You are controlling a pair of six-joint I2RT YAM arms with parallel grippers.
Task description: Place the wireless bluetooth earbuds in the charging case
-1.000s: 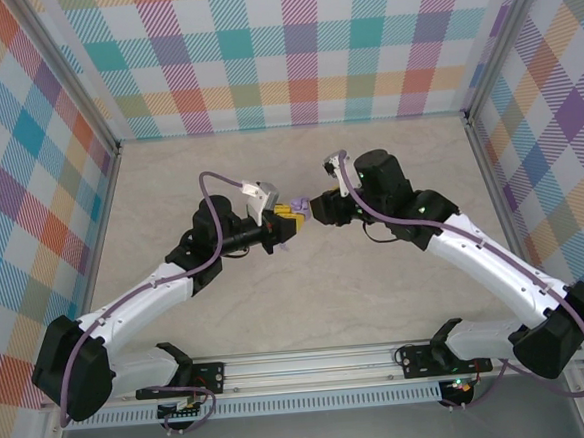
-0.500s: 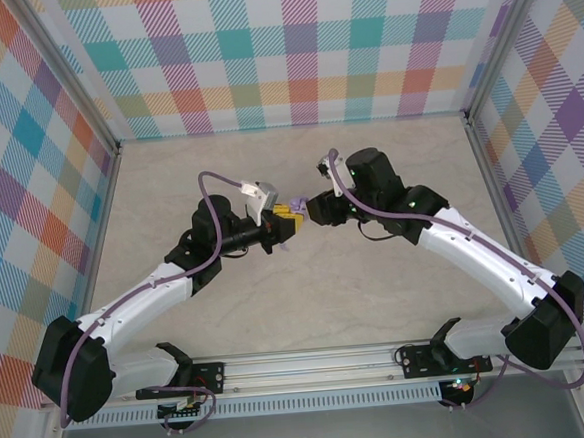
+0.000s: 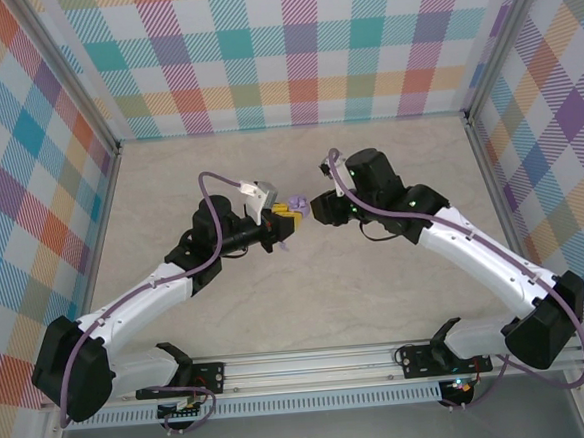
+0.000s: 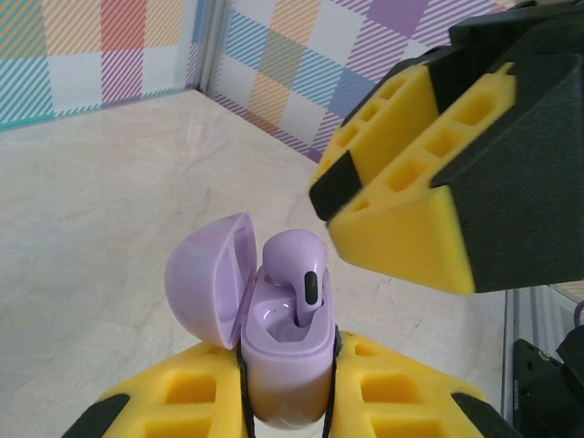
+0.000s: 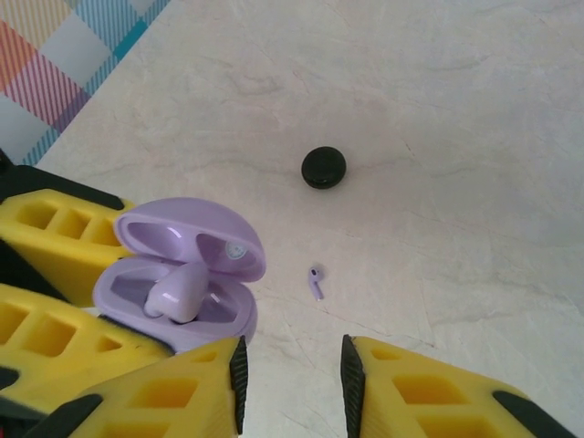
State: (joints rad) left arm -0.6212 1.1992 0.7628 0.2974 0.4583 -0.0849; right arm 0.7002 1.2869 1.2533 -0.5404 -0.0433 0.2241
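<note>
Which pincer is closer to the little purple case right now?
Left. The left pincer grips the open charging case between its fingers; the right pincer hovers just beside the case, apart from it, jaws open and empty.

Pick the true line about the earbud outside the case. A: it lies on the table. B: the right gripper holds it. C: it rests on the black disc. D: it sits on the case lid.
A: the loose earbud lies on the table, apart from the black disc.
</note>
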